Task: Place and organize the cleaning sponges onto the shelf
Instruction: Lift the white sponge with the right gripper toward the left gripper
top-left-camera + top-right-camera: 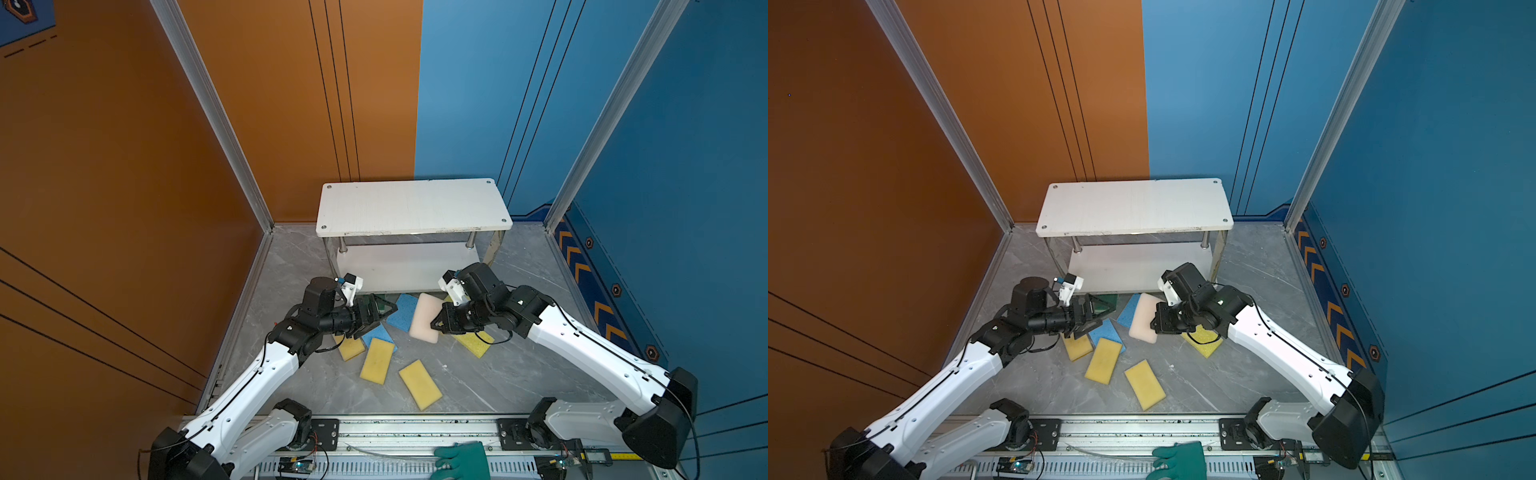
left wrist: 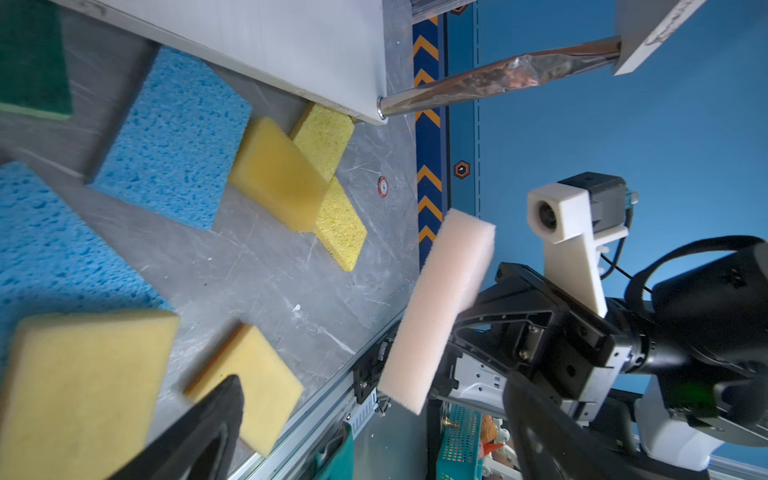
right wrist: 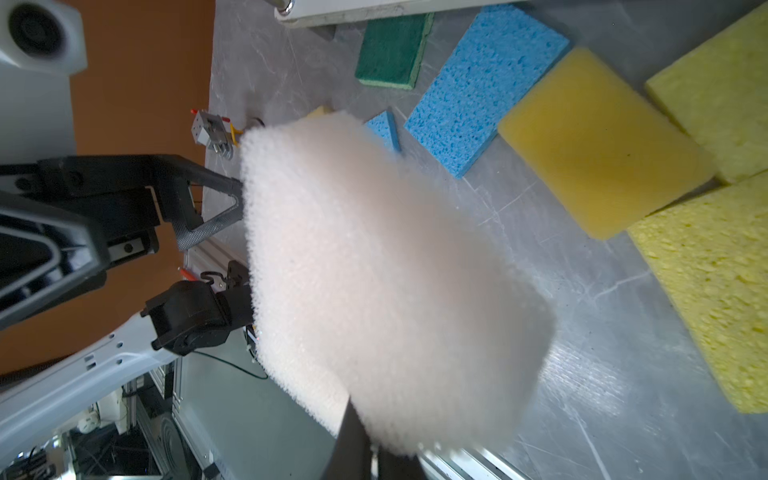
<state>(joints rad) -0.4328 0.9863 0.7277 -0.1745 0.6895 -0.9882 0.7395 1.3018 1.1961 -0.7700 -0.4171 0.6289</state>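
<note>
Low in a top view, yellow sponges [image 1: 419,384] lie scattered on the desk [image 1: 511,374]. At centre, the right claw [image 1: 436,325] clamps the pink sponge [image 1: 424,318] by one edge, clear of the desk, probably to slide it onto a board; the left claw [image 1: 384,313] gapes alongside. Beyond, the shelf [image 1: 411,205] holds no sponge yet.

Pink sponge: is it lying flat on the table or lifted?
Lifted: the right gripper is shut on one end of the pink sponge, which hangs tilted above the table in the left wrist view.

Pale pink sponge [image 1: 422,313], white shelf [image 1: 411,205]
</note>
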